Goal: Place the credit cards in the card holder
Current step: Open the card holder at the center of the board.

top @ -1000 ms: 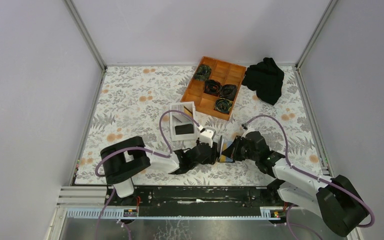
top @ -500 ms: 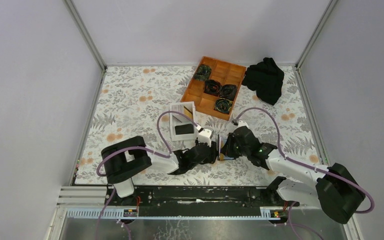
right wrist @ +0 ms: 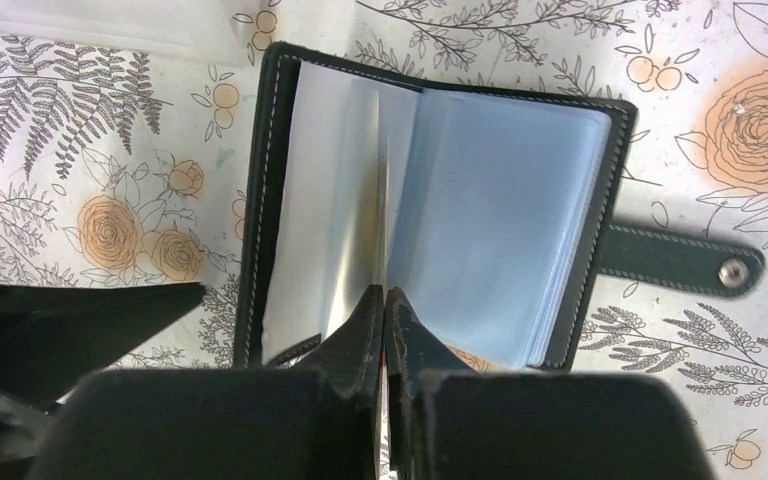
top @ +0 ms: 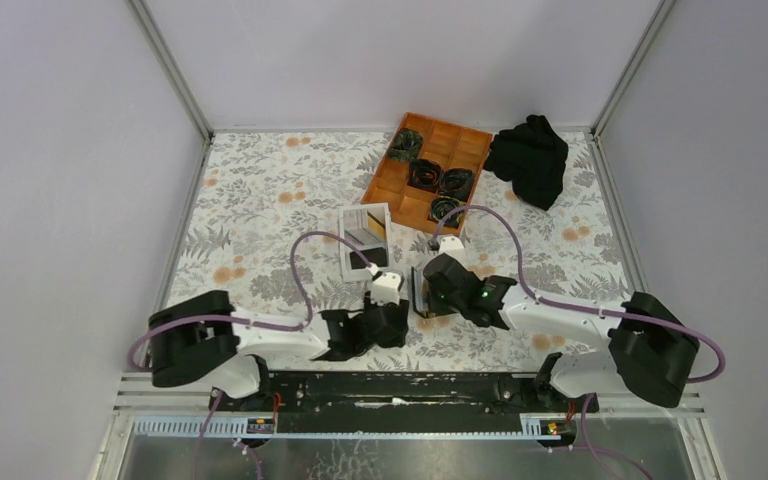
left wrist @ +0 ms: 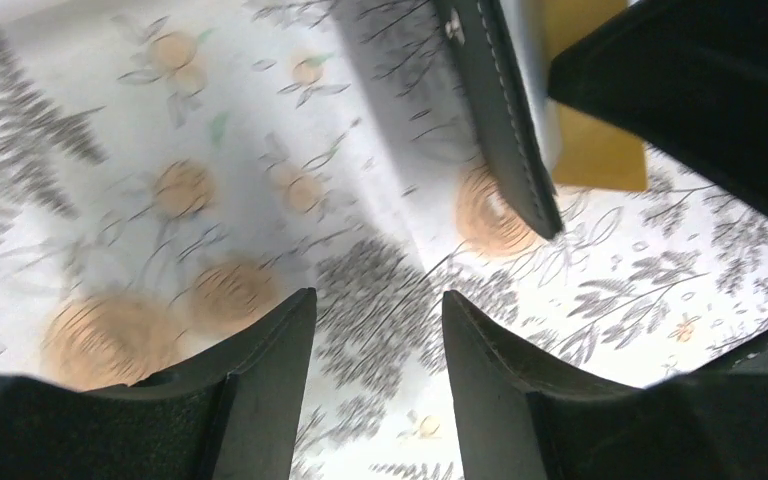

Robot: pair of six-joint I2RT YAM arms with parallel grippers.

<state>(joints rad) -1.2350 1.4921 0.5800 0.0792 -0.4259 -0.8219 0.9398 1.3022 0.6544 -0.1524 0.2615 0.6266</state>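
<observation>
Card holder (right wrist: 500, 220): at frame centre in the right wrist view, spread open, clear sleeves showing, strap tab (right wrist: 682, 262) pointing to the right edge. Right gripper (right wrist: 386, 296): fingers pressed together on a thin inner leaf at the fold; sleeve or card cannot be told. Orange-tan card (left wrist: 595, 150): upper right of the left wrist view, protruding beside the holder's black stitched cover. Left gripper (left wrist: 378, 297): fingers spread, nothing between them, over the floral table (top: 260, 200) just lower left of the holder in the top view.

Card holder (right wrist: 500, 220) — held up by right gripper; box (top: 346, 250) behind.
</observation>
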